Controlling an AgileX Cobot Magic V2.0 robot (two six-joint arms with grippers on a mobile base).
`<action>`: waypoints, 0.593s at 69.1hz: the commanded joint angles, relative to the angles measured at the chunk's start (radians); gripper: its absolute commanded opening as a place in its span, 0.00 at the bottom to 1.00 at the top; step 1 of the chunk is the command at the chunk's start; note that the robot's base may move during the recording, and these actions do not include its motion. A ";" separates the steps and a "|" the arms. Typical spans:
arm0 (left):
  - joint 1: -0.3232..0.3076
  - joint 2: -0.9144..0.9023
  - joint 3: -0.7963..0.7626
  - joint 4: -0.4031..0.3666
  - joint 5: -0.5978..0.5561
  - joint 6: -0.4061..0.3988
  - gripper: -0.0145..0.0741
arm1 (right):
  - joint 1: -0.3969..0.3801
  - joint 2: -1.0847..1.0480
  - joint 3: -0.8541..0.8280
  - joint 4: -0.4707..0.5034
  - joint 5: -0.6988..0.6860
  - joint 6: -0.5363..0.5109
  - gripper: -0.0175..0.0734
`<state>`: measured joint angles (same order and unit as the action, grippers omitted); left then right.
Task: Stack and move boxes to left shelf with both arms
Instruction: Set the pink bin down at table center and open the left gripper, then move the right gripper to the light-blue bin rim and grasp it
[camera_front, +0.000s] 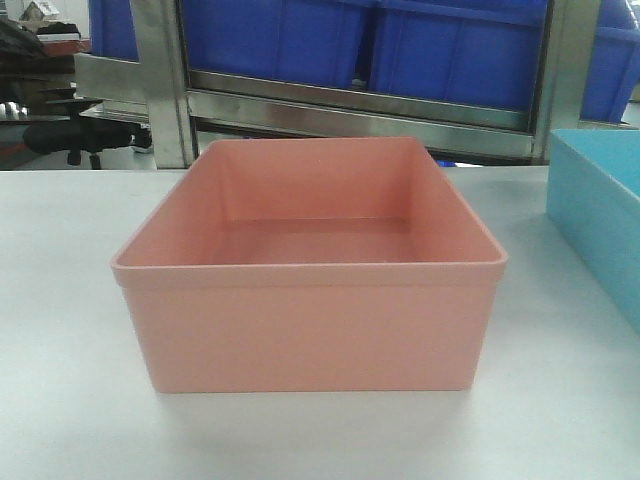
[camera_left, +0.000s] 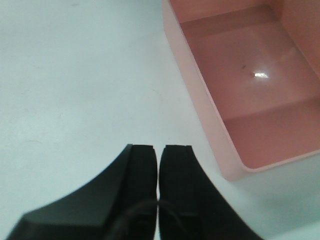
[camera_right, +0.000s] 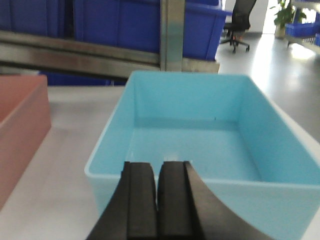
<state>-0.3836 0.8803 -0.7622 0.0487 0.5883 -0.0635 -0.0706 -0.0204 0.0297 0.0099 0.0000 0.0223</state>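
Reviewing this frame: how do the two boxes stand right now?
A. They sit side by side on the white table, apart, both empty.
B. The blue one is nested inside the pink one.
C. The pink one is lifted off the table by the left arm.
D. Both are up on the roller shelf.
A: the pink box and the light-blue box rest apart on the white tabletop, each with nothing inside.

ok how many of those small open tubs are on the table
2. The salmon-pink tub sits in the middle of the white table. The light blue tub stands apart to its right, cut off by the front view's edge. More could lie outside the frames.
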 joint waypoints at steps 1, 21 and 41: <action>-0.008 -0.092 0.062 0.014 -0.150 0.002 0.16 | -0.005 0.015 -0.021 0.012 -0.218 -0.002 0.24; -0.008 -0.274 0.209 0.016 -0.314 0.002 0.16 | -0.005 0.137 -0.309 0.112 -0.035 -0.002 0.24; -0.008 -0.276 0.211 0.016 -0.333 0.002 0.16 | -0.005 0.599 -0.774 0.110 0.325 -0.002 0.32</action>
<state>-0.3836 0.6061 -0.5229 0.0586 0.3431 -0.0614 -0.0706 0.4782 -0.6383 0.1179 0.3260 0.0223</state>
